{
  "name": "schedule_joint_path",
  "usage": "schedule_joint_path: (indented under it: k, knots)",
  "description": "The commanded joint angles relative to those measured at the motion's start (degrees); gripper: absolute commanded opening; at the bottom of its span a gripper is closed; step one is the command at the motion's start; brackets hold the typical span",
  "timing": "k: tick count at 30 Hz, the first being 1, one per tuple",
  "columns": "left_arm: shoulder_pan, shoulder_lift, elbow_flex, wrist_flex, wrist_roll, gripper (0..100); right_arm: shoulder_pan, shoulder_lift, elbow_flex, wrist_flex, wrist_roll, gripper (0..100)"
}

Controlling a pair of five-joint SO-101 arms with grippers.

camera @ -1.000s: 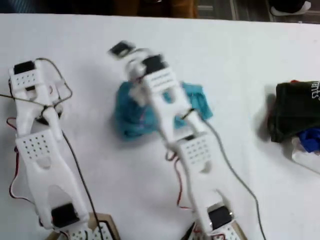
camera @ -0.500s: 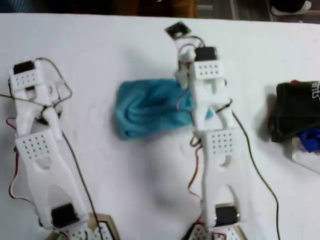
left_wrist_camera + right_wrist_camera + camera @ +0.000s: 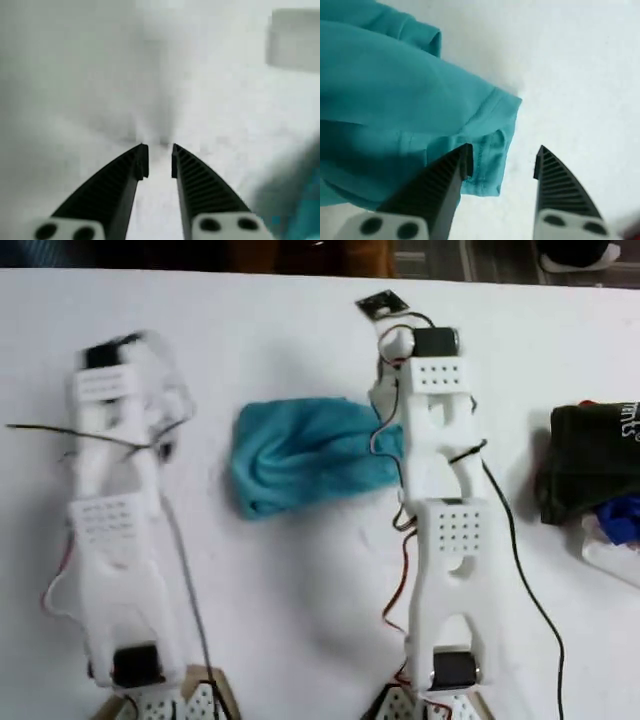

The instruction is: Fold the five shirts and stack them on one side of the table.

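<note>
Fingers of right gripper spread wide, holding nothing: one over hem corner of teal shirt, other over bare table. Left gripper barely parted, empty, above table at left of high view. Shirt at frame centre, loosely bunched; likely light, limp, prone to drag and unfold. Best pinched at doubled hem edge near that corner, both layers together.
</note>
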Motion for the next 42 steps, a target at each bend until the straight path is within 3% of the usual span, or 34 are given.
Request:
schedule_joint_path:
  k: [1, 7, 15, 20, 25, 29, 31, 42]
  knots:
    - [7.38, -4.31, -11.12, -2.37, 4.92, 13, 0.22, -7.69, 6.42, 1.45, -2.02, 20.5]
    - [13.89, 0.09, -15.08, -11.43, 10.55, 13, 0.22, -16.84, 17.05, 1.36, -2.9, 20.5]
    - [18.46, 5.19, -15.16, -14.77, 10.73, 13, -2.86, -26.42, 28.13, 1.36, -2.81, 20.5]
    - [18.2, 7.65, -15.52, -14.77, 10.64, 13, -7.87, -27.21, 40.88, -0.66, -3.16, 20.5]
    - [18.37, 9.85, -15.6, -15.3, 10.55, 9, -7.52, -23.25, 42.64, -6.02, -3.16, 19.3]
    - [17.85, 11.43, -15.6, -16.35, 9.14, 7, -6.2, -20.97, 42.46, -7.52, -3.16, 0.7]
    - [17.32, 11.43, -15.6, -16.53, 9.05, 7, -5.41, -20.35, 42.55, -7.43, -3.25, 4.0]
    - [13.8, 11.52, -15.6, -15.91, 9.05, 5, 1.54, -23.34, 42.29, -2.07, -2.64, 1.8]
